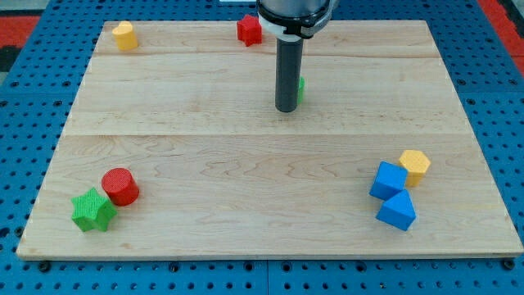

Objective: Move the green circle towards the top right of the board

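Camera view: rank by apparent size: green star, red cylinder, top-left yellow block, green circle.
1-2. green star and red cylinder: alike, both nearer the view's bottom, so unranked.
3. top-left yellow block.
4. green circle: only a sliver shows behind my tip; true size unsure.

Green circle, mostly hidden behind rod, upper-middle board

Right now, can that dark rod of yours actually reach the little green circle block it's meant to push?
Probably yes. My tip stands right beside the green circle block, which peeks out at the rod's right edge, mostly hidden behind it. Nothing lies between them, though I cannot tell whether they touch.
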Controlling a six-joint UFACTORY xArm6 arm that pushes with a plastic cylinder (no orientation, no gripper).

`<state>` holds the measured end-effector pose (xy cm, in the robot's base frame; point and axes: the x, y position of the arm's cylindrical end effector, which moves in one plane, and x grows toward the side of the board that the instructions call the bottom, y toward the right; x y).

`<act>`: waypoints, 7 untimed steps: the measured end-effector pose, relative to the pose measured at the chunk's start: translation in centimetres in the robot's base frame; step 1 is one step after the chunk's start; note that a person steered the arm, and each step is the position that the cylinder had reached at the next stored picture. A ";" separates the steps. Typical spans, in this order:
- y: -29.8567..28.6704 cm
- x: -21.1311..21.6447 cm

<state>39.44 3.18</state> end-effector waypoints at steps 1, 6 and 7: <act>-1.7 1.5; -4.2 0.1; 5.2 -4.1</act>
<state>35.34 8.41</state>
